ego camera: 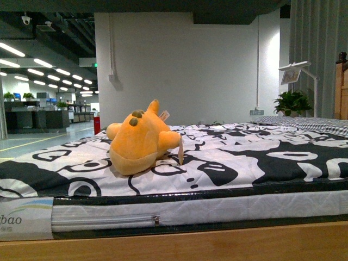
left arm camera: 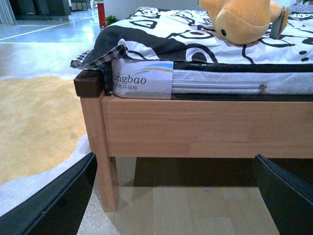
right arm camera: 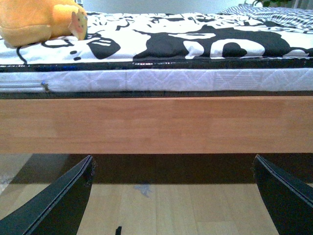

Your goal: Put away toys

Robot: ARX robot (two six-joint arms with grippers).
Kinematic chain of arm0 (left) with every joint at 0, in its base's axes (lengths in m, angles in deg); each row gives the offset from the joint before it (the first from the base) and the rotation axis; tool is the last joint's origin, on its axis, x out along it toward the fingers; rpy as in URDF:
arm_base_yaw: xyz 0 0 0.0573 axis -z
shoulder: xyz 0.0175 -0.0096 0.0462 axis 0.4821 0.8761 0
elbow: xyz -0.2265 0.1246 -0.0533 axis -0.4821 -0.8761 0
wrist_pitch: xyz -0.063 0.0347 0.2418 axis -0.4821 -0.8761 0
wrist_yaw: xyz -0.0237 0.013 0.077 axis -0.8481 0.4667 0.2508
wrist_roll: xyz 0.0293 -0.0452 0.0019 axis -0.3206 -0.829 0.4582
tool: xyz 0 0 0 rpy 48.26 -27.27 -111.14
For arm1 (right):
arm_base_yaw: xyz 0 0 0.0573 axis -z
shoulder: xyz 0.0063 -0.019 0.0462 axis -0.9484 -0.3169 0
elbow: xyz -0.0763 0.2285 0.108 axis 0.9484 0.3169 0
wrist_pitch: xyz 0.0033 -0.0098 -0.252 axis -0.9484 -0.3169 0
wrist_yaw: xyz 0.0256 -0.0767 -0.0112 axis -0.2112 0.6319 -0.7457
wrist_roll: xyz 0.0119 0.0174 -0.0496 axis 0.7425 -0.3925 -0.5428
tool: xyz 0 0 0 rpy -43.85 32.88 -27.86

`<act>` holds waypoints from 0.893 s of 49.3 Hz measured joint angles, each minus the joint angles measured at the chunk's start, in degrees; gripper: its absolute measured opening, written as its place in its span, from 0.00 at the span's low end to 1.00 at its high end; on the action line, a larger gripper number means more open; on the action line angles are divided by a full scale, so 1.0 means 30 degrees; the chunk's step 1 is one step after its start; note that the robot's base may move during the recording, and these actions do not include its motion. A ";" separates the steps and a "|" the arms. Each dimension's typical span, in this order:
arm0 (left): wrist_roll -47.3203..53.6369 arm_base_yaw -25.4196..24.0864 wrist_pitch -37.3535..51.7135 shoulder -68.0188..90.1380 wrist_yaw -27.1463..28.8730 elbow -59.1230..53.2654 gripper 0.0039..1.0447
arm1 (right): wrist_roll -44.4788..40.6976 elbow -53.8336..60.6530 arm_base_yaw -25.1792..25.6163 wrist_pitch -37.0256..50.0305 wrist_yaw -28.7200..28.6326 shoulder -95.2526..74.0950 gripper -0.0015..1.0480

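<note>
Orange-yellow plush toy (ego camera: 140, 142) is shown lying on the black-and-white patterned mattress cover (ego camera: 244, 152), close to the front edge and toward the robot's left side of the bed. A broad stretch of cover extends from the toy toward the right. The front edge is marked by dark piping, below which the white quilted mattress side (ego camera: 217, 209) and its zipper pull (ego camera: 156, 219) are seen, resting on the wooden bed rail (ego camera: 174, 242).

The far background is given most fully by the front view: a white wall (ego camera: 190, 65), a lamp (ego camera: 296, 73) and a potted plant (ego camera: 292, 102).

The bed's corner is disclosed only by the left wrist view: a wooden leg (left arm camera: 105, 161), a printed label (left arm camera: 142, 81) and cover fabric draped over the corner. A dark gap over pale floorboards (left arm camera: 195, 210) lies beneath the rail.

The grippers are recorded only in the wrist views. The left gripper (left arm camera: 174, 156) and the right gripper (right arm camera: 172, 157) are both held low before the rail, well apart from the toy. The fingers of each are spread wide, with nothing between them.
</note>
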 joint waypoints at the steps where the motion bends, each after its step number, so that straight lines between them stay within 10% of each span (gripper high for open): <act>1: 0.0000 0.0000 0.0000 0.0000 0.0000 0.0000 0.94 | 0.0000 0.0000 0.0000 0.0000 -0.0007 0.0000 0.94; 44: 0.0000 0.0007 -0.0007 0.0000 0.0007 0.0000 0.94 | 0.0000 0.0000 0.0007 0.0007 -0.0007 -0.0015 0.94</act>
